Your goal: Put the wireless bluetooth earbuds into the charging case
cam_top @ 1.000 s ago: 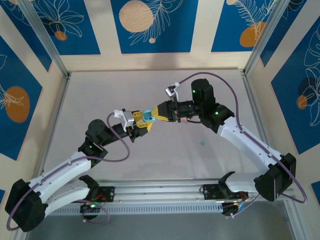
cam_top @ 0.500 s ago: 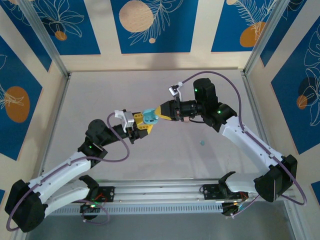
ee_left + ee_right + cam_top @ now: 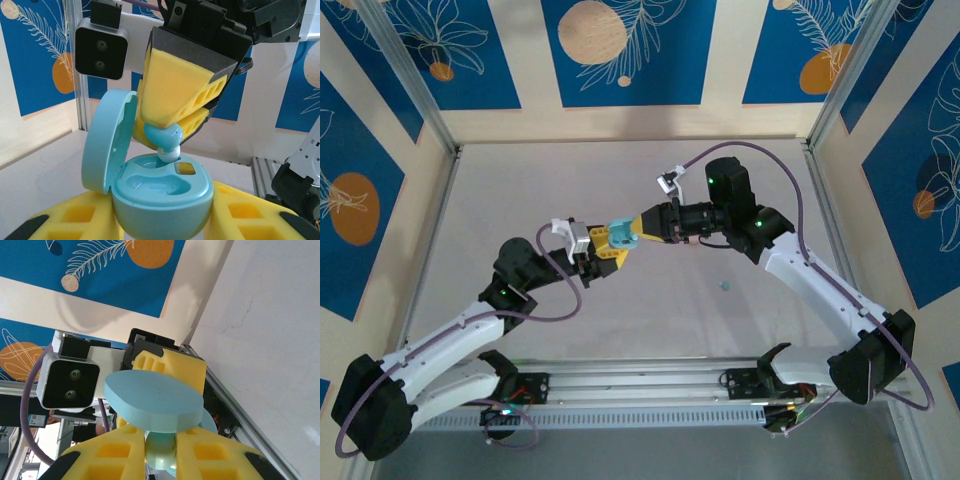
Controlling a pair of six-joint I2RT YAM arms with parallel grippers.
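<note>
The left gripper (image 3: 601,250) is clamped on a glossy light-blue case (image 3: 162,200), its round lid (image 3: 107,142) hinged up at the left. The right gripper (image 3: 632,233) pinches a matching light-blue earbud (image 3: 164,141), pale tip down at the case's rear well. A second bud (image 3: 724,285) lies on the desk (image 3: 520,190), right of both.

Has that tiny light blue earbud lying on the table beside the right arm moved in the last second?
No. The light blue earbud sits in the same spot on the table, no nearer the aluminium rail at the near edge.
</note>
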